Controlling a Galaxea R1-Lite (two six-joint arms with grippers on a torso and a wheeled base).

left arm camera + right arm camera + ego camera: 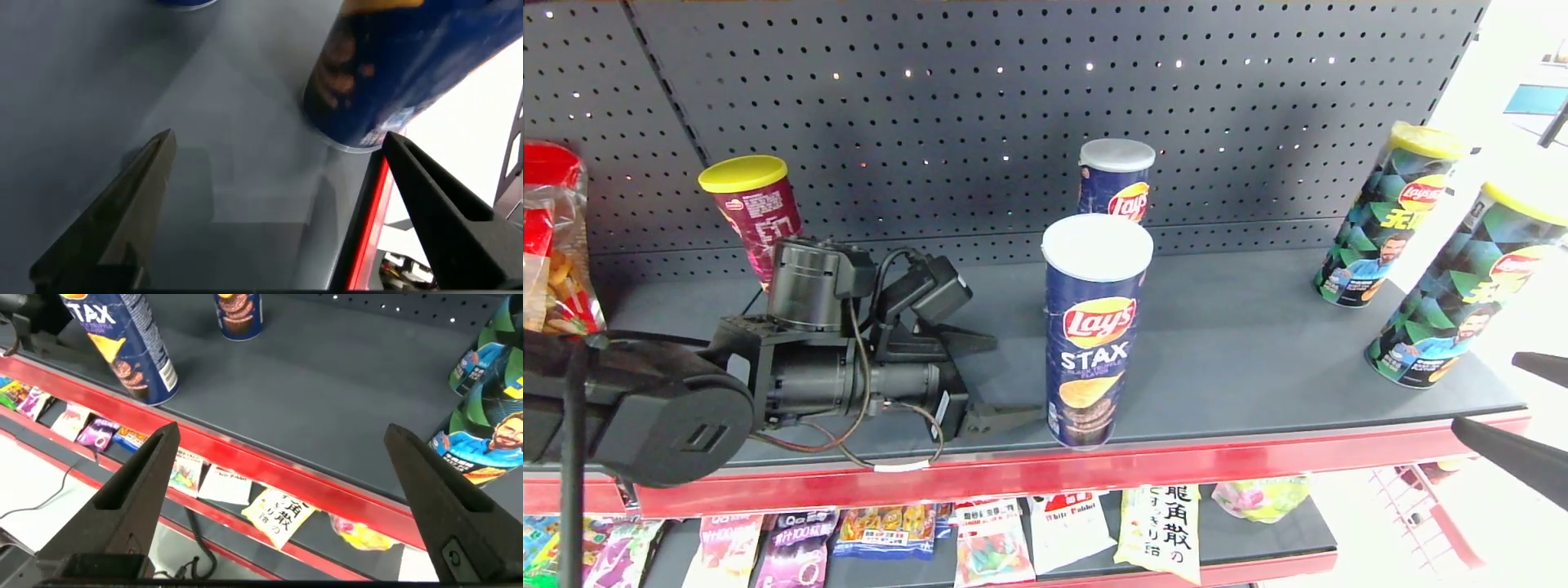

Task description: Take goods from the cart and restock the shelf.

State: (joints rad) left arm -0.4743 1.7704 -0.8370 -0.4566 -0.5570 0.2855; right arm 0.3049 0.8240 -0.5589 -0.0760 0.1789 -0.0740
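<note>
Dark pegboard (931,98) backs the grey shelf (1241,343) with its red front lip, and we take 12 o'clock as toward that board.

The left gripper (1016,375) lies low over the shelf with its fingers (139,196) spread wide apart and nothing between them. Just off their tips, at 3 o'clock, the front blue can (1098,327) stands upright at the shelf's 6 o'clock edge. We cannot tell whether the nearer fingertip touches its base. From this we judge that the can is not yet in its final place, with the arm's push toward 3 o'clock still left for it.

The right gripper (282,433) hangs off the red lip at 4 o'clock of that can. Its fingers (139,490) are likewise apart and empty.

Further out, a rear blue can (1116,180) stands at 12 o'clock of the front one, against the board. A maroon can (756,208) with a yellow lid stands at 10 o'clock. Two green cans (1388,216) stand at 3 o'clock, near the shelf's end. Snack bags (1070,531) line the lower shelf (1258,531).

Wide bare stretches lie between these cans, so we reckon the restocking is only partly done, and more goods must come up before the row is filled.
</note>
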